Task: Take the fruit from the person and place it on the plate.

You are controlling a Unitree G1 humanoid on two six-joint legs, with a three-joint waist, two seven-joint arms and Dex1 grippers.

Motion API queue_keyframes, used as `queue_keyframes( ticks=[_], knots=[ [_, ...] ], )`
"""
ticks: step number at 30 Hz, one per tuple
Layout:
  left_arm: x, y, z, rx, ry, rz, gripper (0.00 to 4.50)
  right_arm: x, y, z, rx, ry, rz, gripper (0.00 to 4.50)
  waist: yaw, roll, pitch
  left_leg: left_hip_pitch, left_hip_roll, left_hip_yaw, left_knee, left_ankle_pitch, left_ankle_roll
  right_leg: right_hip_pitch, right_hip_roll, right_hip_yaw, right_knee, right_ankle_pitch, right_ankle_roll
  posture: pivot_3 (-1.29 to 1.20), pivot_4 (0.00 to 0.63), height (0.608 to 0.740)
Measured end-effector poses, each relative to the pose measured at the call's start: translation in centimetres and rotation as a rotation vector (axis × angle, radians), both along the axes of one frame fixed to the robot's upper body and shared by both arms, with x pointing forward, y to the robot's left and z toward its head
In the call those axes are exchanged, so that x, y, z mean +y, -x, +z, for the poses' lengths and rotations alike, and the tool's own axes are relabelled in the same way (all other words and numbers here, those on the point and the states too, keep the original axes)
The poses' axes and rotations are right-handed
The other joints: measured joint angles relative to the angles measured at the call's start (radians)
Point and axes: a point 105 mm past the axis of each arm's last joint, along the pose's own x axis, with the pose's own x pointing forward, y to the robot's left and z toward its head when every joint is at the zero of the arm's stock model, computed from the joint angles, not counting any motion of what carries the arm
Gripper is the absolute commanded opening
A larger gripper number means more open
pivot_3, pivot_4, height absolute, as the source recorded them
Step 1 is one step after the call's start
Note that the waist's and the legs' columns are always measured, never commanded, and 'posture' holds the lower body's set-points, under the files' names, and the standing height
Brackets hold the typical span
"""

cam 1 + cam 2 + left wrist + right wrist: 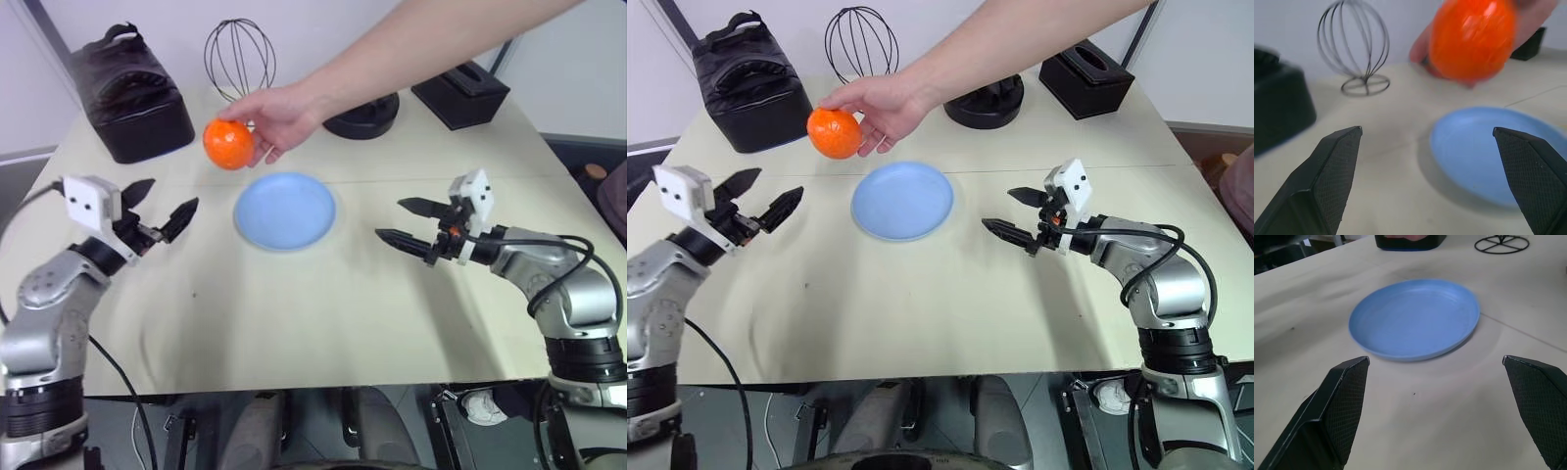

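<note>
Nearest, at the left of the frame, the left tool (160, 209) hovers above the tabletop (323, 313) with its fingers spread wide, nothing between them. At the right, the right tool (402, 221) is likewise spread and empty, aimed toward the middle. Between them the plate (285, 211) lies bare on the tabletop at frame centre. Just beyond its upper-left rim, the hand (279, 116) of a person reaching in from the upper right holds the fruit (228, 144) in the air. Farther back stand a bag (132, 93), a wire ball (240, 59), a black bowl (364, 116) and a black box (460, 92).
</note>
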Motion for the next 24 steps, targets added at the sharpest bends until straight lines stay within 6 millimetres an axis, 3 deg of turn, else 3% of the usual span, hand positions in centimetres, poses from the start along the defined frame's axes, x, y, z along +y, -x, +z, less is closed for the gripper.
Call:
queue_keyframes(
  ticks=[8,24],
  knots=[
    [-0.7,-0.6,2.9,-0.065,0.052,-0.055,4.5,0.5,-0.8,0.2,-0.028,-0.04,-0.035,4.46,0.0,0.0,0.0,0.0,0.0,0.0,0.0,0.0,0.0,0.0,0.001,0.0,0.0,0.001,0.001,0.0,0.15,0.74],
    [-4.8,-4.0,2.7,-0.047,0.06,-0.201,4.5,0.3,-1.1,-0.5,-0.033,-0.05,-0.099,4.46,-0.001,0.0,0.0,0.0,0.0,0.0,0.0,0.0,0.0,0.0,0.001,0.0,0.0,0.002,0.004,0.0,0.15,0.74]
  ],
)
